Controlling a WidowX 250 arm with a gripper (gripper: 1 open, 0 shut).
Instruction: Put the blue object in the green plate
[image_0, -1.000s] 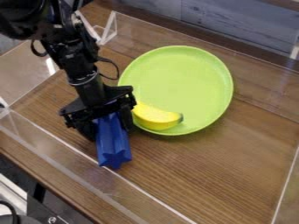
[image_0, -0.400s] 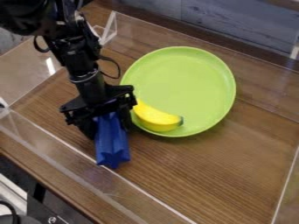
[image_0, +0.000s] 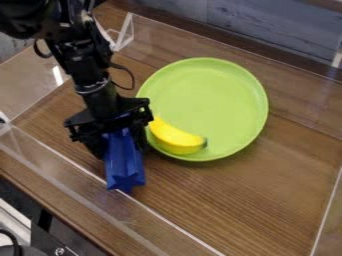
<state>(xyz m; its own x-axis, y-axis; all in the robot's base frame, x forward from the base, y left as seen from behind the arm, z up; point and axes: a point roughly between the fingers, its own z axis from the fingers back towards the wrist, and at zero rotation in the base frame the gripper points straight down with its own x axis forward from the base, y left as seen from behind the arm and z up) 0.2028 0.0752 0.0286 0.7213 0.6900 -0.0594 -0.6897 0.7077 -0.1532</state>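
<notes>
Since the earlier frame, little has changed: block, arm and banana all sit a shade further left and lower in the frame, by a hair only. Block (image_0: 124, 162) hangs left of centre over the table (image_0: 241, 210), its far end under the gripper (image_0: 110, 133), its near end pointing toward the lower left. It is outside the plate (image_0: 214, 95), just beside the plate's lower-left rim, so the task is not yet done.

Fingers (image_0: 83, 137) stand apart, one on each side of the block's far end, pointing straight down. They hold the block by its sides; the block hangs from the gripper. This straddling pose is a grasp across the narrow width.

Banana (image_0: 177, 137) lies inside the plate near its lower-left rim, close to the block's far end. Judgement: a drop should aim past it, toward the open middle of the plate. Clear walls (image_0: 80, 195) fence the table.
</notes>
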